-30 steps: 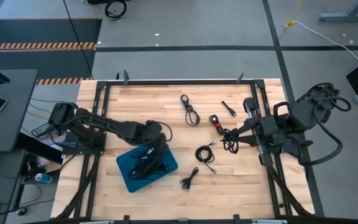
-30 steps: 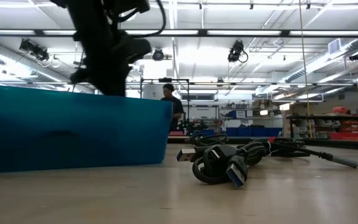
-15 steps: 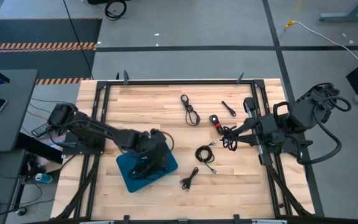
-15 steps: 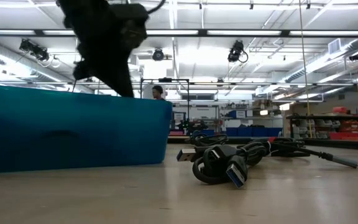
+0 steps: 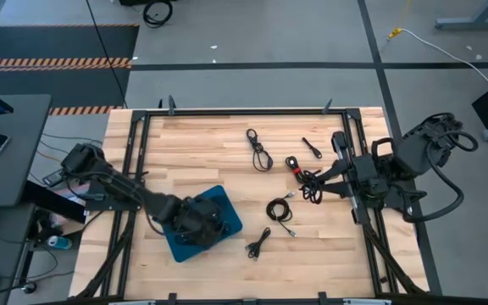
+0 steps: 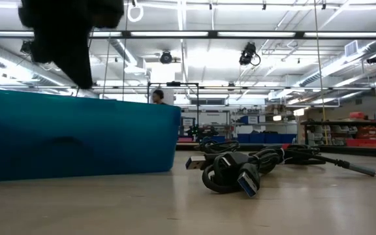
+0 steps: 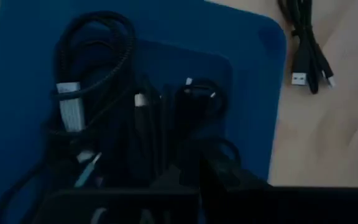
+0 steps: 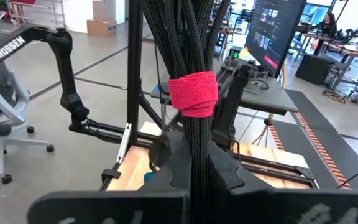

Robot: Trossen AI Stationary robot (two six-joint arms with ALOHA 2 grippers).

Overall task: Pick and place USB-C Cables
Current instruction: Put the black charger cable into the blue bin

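Right gripper (image 5: 312,184), fingers closed on a red-tied cable bundle (image 8: 192,93) near the desk's (image 5: 193,144) right edge; left gripper (image 5: 195,222), finger opening indeterminable, above the blue tray (image 5: 230,216) holding several coiled cables (image 7: 123,124), with five loose cables (image 5: 279,209) on the wood between.

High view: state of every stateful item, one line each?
Left gripper: above blue tray, jaws unclear.
Right gripper: jaws shut on red-tied cable bundle.
Tray: holds several black cables.
Loose cables: on table, outside tray.
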